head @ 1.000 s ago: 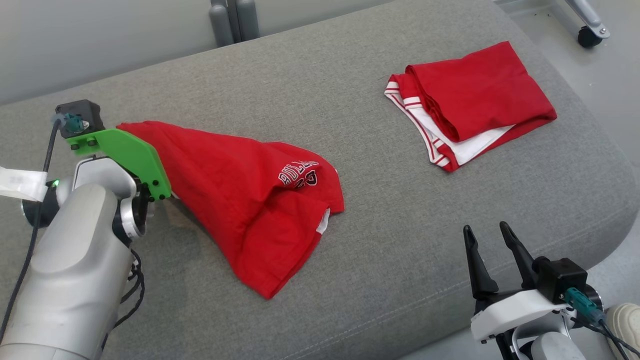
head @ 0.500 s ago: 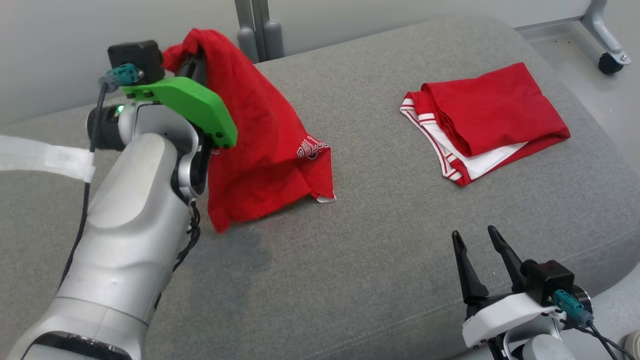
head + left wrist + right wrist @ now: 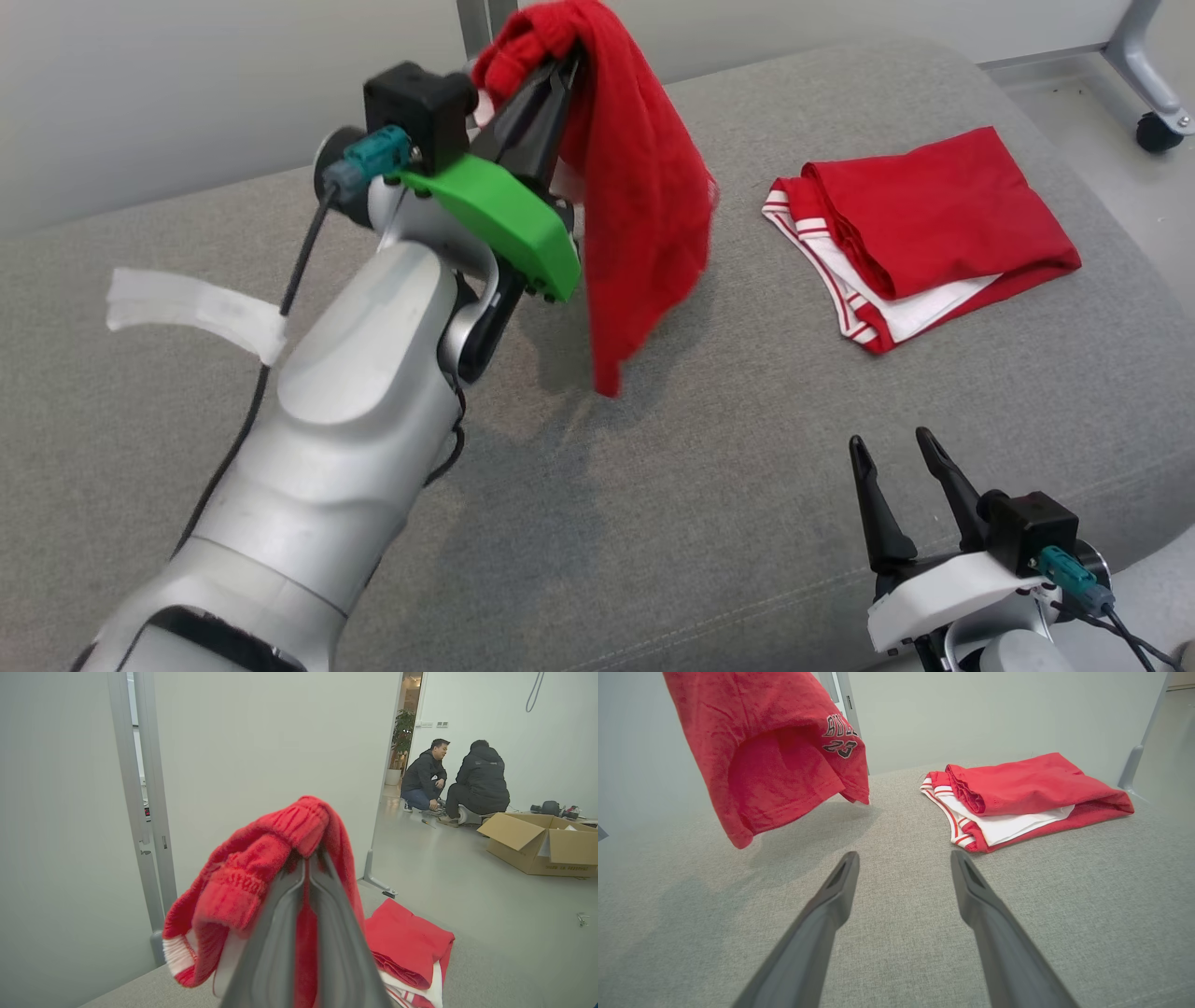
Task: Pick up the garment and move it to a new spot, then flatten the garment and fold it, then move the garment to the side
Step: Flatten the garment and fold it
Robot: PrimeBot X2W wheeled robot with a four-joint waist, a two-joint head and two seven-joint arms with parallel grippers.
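Red crumpled jersey garment [image 3: 644, 205] hangs long-axis-down right below the left fingers [image 3: 546, 93], which are clamped on its bunched top. Right fingers [image 3: 866, 476] are spread apart, empty, well off to its lower right.

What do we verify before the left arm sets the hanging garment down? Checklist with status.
1. Left tool shut on the garment: ok.
2. Garment hem clear of the grey cushion: ok, it hangs above it.
3. Right tool open and empty: ok.
4. Folded red pile apart from the landing area: ok.
5. Garment spread out: not ok, bunched.
6. How much fabric is pinched: cannot tell.
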